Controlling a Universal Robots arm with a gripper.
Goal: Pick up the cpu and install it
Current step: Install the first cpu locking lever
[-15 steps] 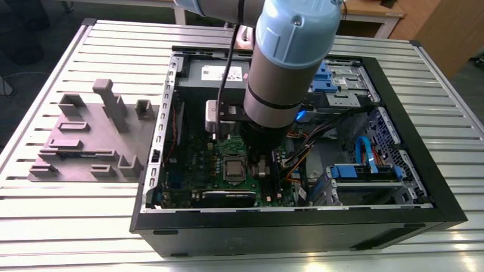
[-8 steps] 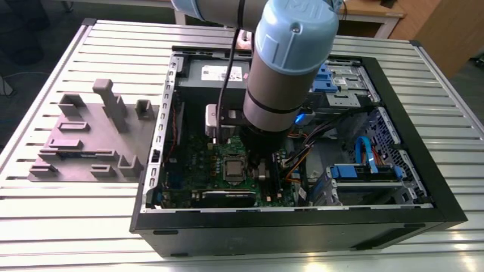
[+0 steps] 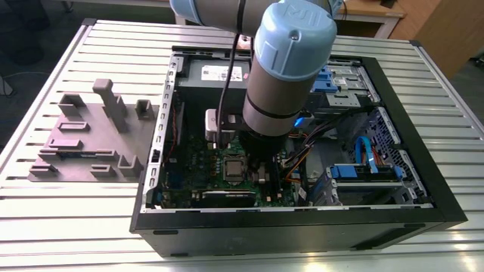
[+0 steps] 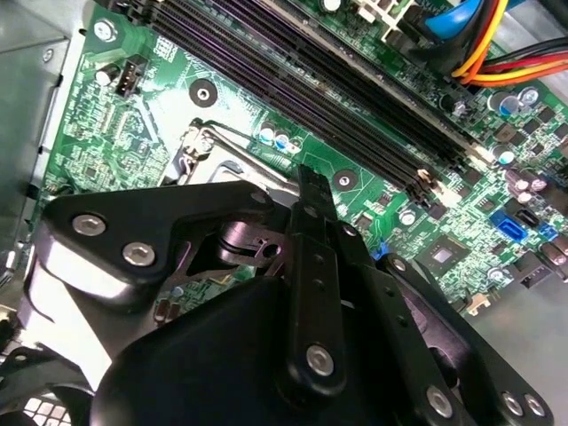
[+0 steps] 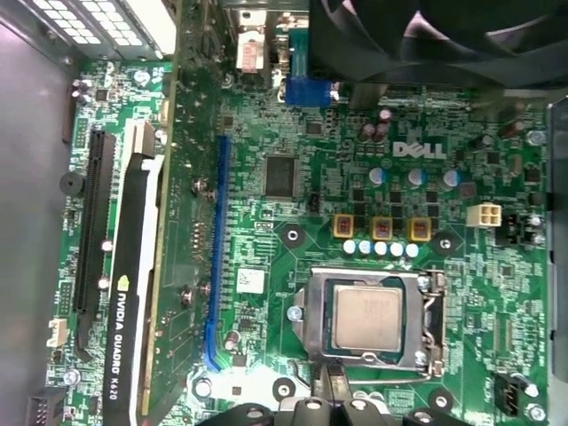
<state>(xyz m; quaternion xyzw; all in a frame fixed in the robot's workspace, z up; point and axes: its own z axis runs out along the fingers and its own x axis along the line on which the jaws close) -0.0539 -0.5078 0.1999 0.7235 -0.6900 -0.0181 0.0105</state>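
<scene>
The claw (image 4: 302,191), fingers pressed together and empty, hovers beside the socketed cpu (image 5: 366,318); it should stay clear of the chip.

Open black PC case (image 3: 423,187) lying on the slatted metal bench (image 3: 90,226), green motherboard (image 5: 293,222) inside, grey-purple slotted fixture block (image 3: 90,141) sits just beside it.
</scene>
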